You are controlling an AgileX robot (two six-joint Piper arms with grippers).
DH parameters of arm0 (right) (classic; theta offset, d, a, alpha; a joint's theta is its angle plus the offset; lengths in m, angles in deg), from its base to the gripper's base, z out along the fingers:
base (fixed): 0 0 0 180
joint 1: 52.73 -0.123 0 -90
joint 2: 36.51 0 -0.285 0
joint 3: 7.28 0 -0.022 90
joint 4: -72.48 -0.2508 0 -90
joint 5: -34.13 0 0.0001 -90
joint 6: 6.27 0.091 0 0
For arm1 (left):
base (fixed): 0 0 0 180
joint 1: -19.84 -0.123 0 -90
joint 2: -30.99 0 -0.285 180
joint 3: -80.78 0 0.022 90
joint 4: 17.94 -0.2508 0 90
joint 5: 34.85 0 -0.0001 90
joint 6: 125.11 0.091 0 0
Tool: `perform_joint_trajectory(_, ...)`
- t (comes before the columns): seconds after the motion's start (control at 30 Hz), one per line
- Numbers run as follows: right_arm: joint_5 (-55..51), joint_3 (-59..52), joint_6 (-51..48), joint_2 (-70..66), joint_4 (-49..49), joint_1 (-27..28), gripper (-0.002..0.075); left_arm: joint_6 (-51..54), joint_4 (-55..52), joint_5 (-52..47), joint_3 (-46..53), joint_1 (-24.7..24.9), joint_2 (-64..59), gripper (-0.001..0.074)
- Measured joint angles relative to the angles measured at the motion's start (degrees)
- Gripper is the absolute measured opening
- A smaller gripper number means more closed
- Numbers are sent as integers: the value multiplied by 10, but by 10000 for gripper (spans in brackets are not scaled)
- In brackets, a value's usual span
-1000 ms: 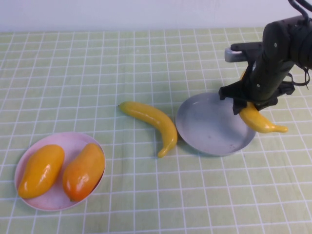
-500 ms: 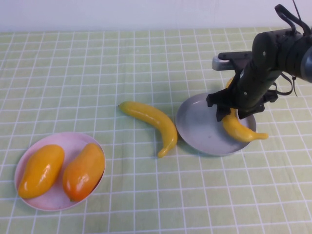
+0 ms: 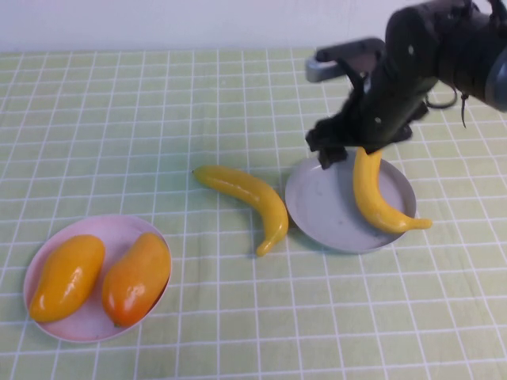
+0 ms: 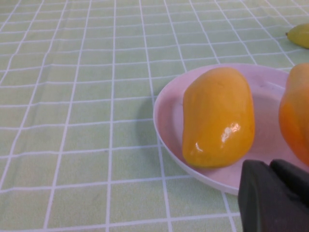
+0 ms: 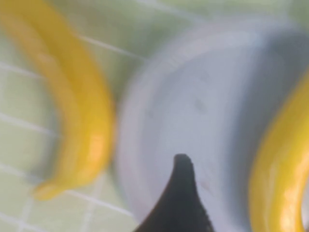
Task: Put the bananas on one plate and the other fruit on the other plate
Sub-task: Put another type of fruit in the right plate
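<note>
One banana (image 3: 376,198) lies on the grey-blue plate (image 3: 325,210), its tip over the front right rim. My right gripper (image 3: 348,150) hovers over the plate's far edge, open, at the banana's upper end. The right wrist view shows one dark fingertip (image 5: 182,169) with a gap to that banana (image 5: 277,164). The second banana (image 3: 249,194) lies on the cloth just left of the grey plate. Two mango-shaped fruits, a yellow one (image 3: 67,277) and a redder one (image 3: 136,277), lie on the pink plate (image 3: 115,229). My left gripper (image 4: 271,169) is shut and empty by the pink plate's rim (image 4: 164,111).
A green checked cloth (image 3: 198,103) covers the table. The left wrist view shows the yellow mango (image 4: 217,116), the redder mango (image 4: 297,111) and a banana tip (image 4: 300,35) far off. The left arm is outside the high view.
My right gripper carried the banana left over the grey plate, let it go, and rose toward the plate's far edge. The banana now lies on the plate.
</note>
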Motion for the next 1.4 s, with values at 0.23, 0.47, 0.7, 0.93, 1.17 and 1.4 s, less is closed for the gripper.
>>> perform_joint_trajectory(0.23, 92, 23, -222, -25, -90, -52, 527, 0, 0, 0, 0, 0, 0, 1)
perform_joint_trajectory(0.47, 140, 65, -291, -124, -143, -55, 528, 0, 0, 0, 0, 0, 0, 1)
perform_joint_trajectory(0.7, 129, 118, -294, -183, -148, -62, 526, 0, 0, 0, 0, 0, 0, 1)
perform_joint_trajectory(0.93, 123, 132, -293, -205, -134, -64, 479, 0, 0, 0, 0, 0, 0, 1)
perform_joint_trajectory(1.17, 119, 137, -258, -206, -103, -65, 314, 0, 0, 0, 0, 0, 0, 1)
perform_joint_trajectory(1.4, 72, 174, -159, -177, -87, -75, 313, 0, 0, 0, 0, 0, 0, 1)
